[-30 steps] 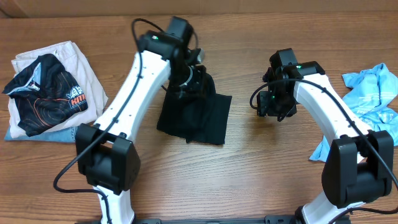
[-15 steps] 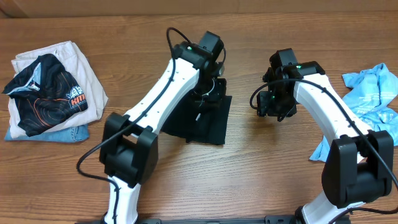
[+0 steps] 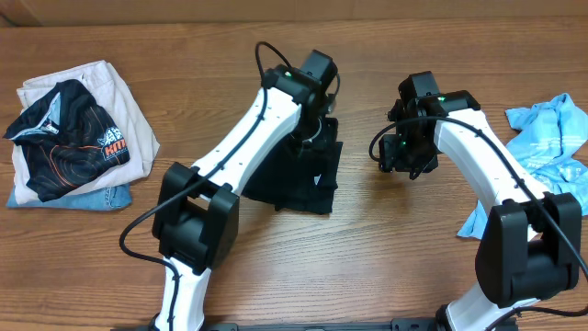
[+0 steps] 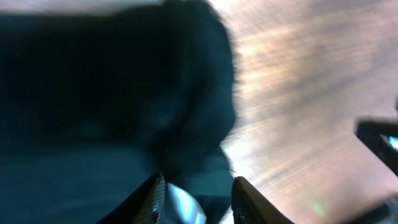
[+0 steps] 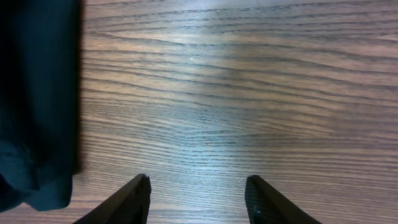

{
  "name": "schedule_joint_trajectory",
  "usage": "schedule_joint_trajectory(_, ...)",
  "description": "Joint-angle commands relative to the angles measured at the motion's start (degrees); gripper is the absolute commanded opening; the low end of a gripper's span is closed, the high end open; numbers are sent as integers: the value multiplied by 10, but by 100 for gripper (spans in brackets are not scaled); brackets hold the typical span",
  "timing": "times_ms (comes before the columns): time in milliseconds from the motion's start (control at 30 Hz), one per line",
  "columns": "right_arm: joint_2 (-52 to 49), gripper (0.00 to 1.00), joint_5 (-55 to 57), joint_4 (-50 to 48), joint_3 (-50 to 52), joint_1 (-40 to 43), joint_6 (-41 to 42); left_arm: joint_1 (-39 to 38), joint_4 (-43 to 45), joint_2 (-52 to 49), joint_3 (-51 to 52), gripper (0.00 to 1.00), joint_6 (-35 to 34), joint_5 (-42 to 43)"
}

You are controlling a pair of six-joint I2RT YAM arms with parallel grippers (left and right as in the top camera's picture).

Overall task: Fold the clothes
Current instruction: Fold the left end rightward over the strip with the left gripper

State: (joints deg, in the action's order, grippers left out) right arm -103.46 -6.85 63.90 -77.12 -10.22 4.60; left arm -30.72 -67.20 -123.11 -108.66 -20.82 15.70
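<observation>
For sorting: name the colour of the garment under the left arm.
The garment is plain black; clearest in overhead view.

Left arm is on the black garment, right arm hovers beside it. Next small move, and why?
Probably raise the left gripper up off the black garment: its jaws look parted with no fabric pinched, though that view is blurred. The right gripper hangs open over bare table beside it.
</observation>
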Motion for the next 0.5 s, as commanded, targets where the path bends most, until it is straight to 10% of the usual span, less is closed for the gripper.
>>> schedule_joint_trajectory(0, 2, 53, -127, 6, 3, -1, -58, 43, 13, 48, -31, 44, 16, -113)
schedule_joint_trajectory(167, 2, 58, -290, 61, 3, -9, -96, 103, 68, 38, -31, 57, 48, -176)
schedule_joint_trajectory(467, 1, 73, -192, 29, 3, -105, -96, 146, 129, -12, -30, 62, 73, -162)
